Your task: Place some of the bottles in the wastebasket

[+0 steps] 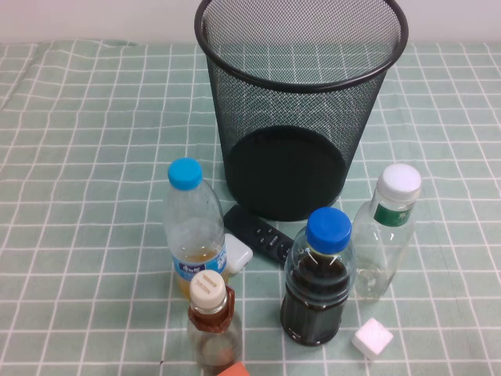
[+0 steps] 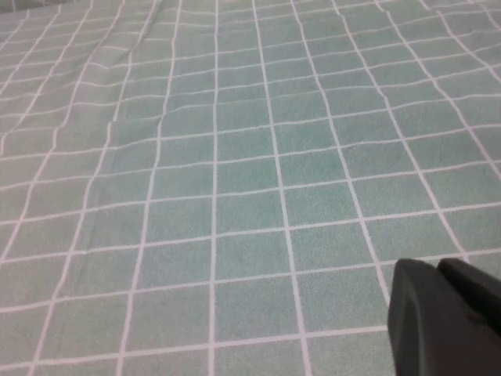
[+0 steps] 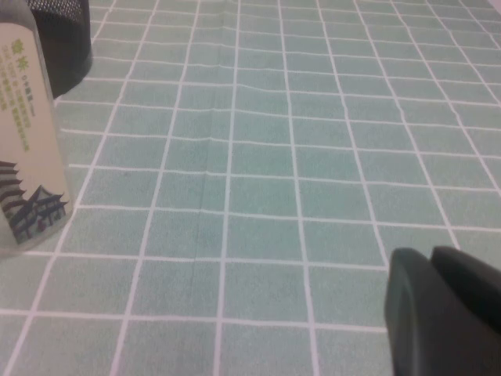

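Note:
The black wire-mesh wastebasket (image 1: 301, 86) stands at the back middle of the checked cloth. The small brownish bottle (image 1: 211, 321) with a cream cap stands upright at the front. The taller clear bottle (image 1: 387, 231) with a white cap and green label stands upright to the basket's front right. It also shows in the right wrist view (image 3: 23, 141), with the basket's base (image 3: 59, 31) behind it. Neither gripper shows in the high view. My left gripper (image 2: 438, 266) is shut and empty over bare cloth. My right gripper (image 3: 432, 254) is shut and empty, away from the clear bottle.
A blue-capped bottle with yellow liquid (image 1: 192, 227) and a squat blue-capped bottle of dark liquid (image 1: 317, 282) stand in front of the basket. A black remote (image 1: 258, 235), a white block (image 1: 237, 253), a white cube (image 1: 372, 338) and an orange piece (image 1: 233, 370) lie among them.

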`<state>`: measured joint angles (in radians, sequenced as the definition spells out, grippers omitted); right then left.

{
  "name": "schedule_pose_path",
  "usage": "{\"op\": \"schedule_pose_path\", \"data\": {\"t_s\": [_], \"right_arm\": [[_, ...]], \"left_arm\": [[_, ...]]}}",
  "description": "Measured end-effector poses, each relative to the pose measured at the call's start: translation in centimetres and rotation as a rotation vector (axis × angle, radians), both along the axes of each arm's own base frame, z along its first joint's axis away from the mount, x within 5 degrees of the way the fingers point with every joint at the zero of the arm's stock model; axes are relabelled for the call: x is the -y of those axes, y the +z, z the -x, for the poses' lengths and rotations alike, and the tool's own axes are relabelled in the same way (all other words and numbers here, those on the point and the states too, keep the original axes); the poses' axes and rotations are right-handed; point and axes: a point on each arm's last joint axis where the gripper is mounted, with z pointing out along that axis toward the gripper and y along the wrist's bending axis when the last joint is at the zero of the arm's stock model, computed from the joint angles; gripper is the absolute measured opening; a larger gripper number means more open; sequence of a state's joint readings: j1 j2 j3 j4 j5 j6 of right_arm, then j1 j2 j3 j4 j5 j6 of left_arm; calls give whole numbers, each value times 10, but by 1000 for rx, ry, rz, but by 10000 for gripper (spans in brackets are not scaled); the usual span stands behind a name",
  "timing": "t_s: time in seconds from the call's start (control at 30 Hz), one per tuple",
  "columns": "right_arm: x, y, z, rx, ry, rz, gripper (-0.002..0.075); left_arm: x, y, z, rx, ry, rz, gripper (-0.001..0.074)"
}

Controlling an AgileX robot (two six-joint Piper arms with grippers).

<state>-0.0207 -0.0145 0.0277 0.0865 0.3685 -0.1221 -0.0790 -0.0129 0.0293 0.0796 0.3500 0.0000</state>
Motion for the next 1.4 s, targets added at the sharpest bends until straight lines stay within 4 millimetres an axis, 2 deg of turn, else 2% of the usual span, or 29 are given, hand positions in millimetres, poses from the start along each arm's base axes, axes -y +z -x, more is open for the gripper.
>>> {"op": "schedule_pose_path", "data": {"t_s": [0.33, 0.9, 1.03, 1.27, 1.4], "right_arm": [[0, 0, 0, 0, 0, 0, -7], [0, 0, 0, 0, 0, 0, -7], [0, 0, 0, 0, 0, 0, -7], [0, 0, 0, 0, 0, 0, -7], [0, 0, 0, 0, 0, 0, -7]], "left_arm": [[-4, 0, 0, 6, 9, -119, -6], [-3, 1, 0, 17, 21, -58, -6], [0, 3, -1, 35, 13, 52, -6], [7, 14, -2, 111, 34, 545, -6], [6, 23, -3, 192, 40, 658, -6]]}}
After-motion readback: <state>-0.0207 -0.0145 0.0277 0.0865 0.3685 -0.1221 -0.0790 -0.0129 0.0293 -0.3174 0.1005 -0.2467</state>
